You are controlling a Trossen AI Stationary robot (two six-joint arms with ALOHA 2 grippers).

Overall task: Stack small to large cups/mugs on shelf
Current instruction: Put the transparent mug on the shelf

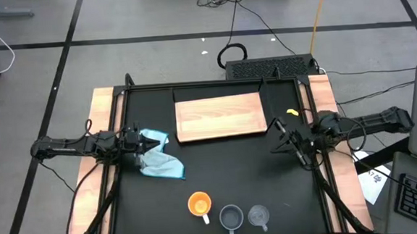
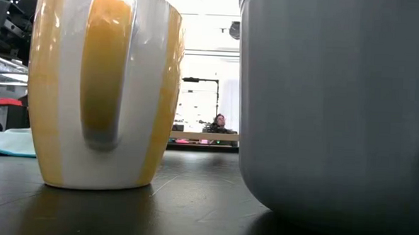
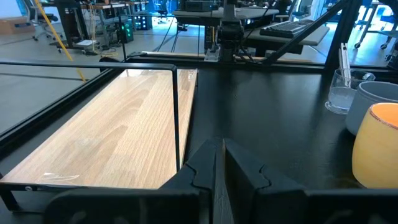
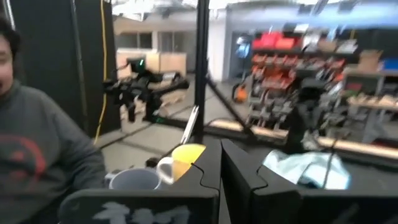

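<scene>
We see the shelf [image 1: 221,117] as pale, smooth-grained wood with a faint sheen. The bench [image 1: 219,174] is matt black. Beside the left gripper [image 1: 154,143] lies soft, crumpled cloth [image 1: 157,160]. The orange mug [image 2: 101,84] looks glossy glazed ceramic, the grey-blue mug [image 2: 338,102] satin-smooth, the glass cup [image 3: 341,93] clear.

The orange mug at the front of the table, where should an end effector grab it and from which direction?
Grip the orange mug by its rim wall from straight above, one finger inside and one outside. It stands upright and open-topped, its white handle pointing to the table's front edge. Pinch the left or far side: the grey-blue mug stands to its right, apart. The left end effector looks better placed.
</scene>
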